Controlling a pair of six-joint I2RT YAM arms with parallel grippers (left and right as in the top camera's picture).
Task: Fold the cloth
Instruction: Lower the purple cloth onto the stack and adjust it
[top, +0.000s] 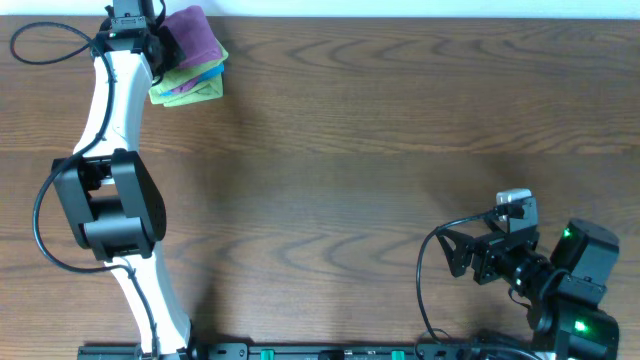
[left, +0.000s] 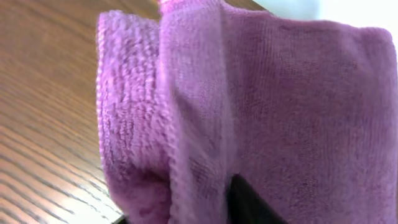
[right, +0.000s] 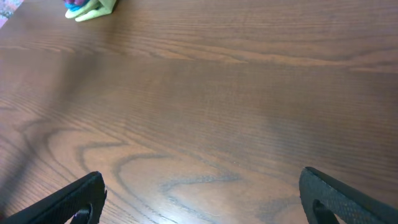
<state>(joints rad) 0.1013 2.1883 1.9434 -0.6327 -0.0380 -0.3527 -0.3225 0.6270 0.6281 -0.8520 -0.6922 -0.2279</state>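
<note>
The purple cloth (top: 193, 36) is folded and bunched at the far left of the table, over a stack of the lime-green (top: 188, 92) and blue (top: 205, 72) folded cloths. My left gripper (top: 150, 45) is at the cloth's left edge and partly open, still opening. In the left wrist view the cloth (left: 273, 106) fills the frame, with one dark fingertip (left: 249, 202) pressed into it. My right gripper (top: 470, 262) is open and empty at the near right, well above bare wood (right: 199, 205).
The wooden table (top: 380, 150) spans the view. The stack of folded cloths shows far off in the right wrist view (right: 93, 9). The right arm's base and cables (top: 570, 300) sit at the near right corner.
</note>
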